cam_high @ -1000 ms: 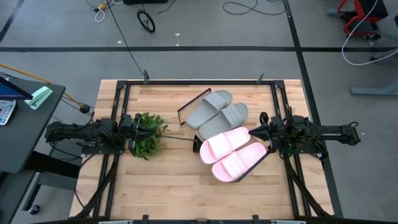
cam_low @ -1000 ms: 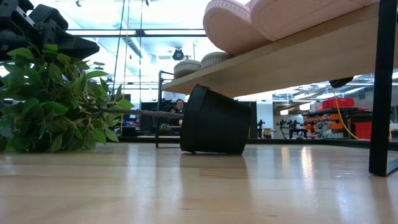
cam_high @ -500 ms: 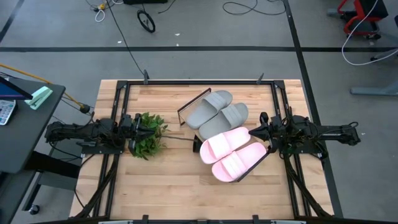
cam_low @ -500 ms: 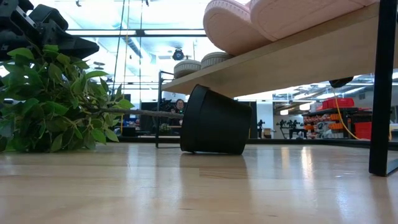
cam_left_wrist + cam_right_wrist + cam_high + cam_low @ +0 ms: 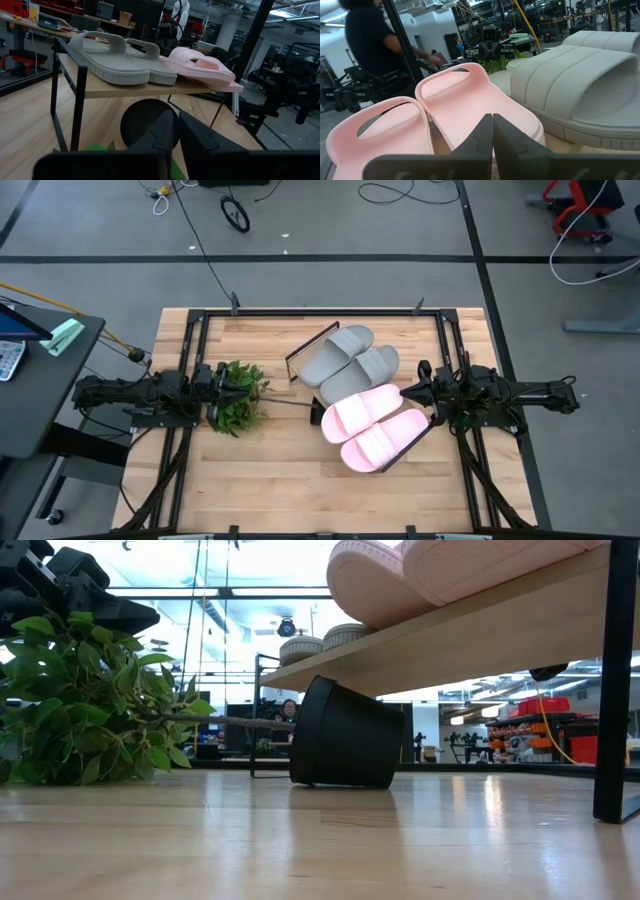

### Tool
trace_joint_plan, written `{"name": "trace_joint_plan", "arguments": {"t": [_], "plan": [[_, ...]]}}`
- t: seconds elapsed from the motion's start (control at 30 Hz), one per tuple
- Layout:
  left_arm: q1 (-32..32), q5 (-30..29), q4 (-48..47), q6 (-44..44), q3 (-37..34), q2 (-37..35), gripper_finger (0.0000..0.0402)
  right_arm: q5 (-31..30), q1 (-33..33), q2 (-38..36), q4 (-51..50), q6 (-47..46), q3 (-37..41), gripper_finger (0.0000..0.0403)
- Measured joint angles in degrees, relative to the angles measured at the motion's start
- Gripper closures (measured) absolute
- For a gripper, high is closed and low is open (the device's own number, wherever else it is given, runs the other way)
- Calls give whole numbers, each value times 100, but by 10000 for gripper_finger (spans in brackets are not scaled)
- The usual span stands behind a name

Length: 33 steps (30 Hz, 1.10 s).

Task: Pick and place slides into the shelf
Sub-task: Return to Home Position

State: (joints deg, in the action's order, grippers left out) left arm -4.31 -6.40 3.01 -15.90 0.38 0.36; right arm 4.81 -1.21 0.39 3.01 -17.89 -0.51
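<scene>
Two grey slides (image 5: 350,358) and two light pink slides (image 5: 372,423) lie side by side on the shelf (image 5: 450,635), a light-wood board raised on thin dark frames. All four also show in the left wrist view: the grey slides (image 5: 117,57) and the pink slides (image 5: 202,67). My left gripper (image 5: 252,388) is shut and hovers over the green plant (image 5: 235,402), left of the shelf. My right gripper (image 5: 404,393) is shut, its tips right at the farther pink slide at the shelf's right end. My right gripper stands level at the right end of a pink slide (image 5: 520,125), coming from the table's right. I cannot tell whether its shut fingertips touch the slide. My left gripper touches nothing that shows.
The plant's black pot (image 5: 345,735) lies on its side under the shelf, and its stem runs left to the leaves (image 5: 80,710). A person (image 5: 370,35) stands beyond the table. Bare tabletop (image 5: 270,470) stretches along the near side.
</scene>
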Motion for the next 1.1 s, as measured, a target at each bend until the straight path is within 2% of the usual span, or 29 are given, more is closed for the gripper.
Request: {"name": "trace_joint_plan", "arguments": {"t": [0.3,0.67,1.1], "plan": [[1,-2,2,0,2,0,376,-1,0,1,0,0,0,389],[1,-2,0,0,0,-1,361,0,0,0,0,0,0,389],[2,-2,0,0,0,0,378,0,0,2,0,0,0,389]]}}
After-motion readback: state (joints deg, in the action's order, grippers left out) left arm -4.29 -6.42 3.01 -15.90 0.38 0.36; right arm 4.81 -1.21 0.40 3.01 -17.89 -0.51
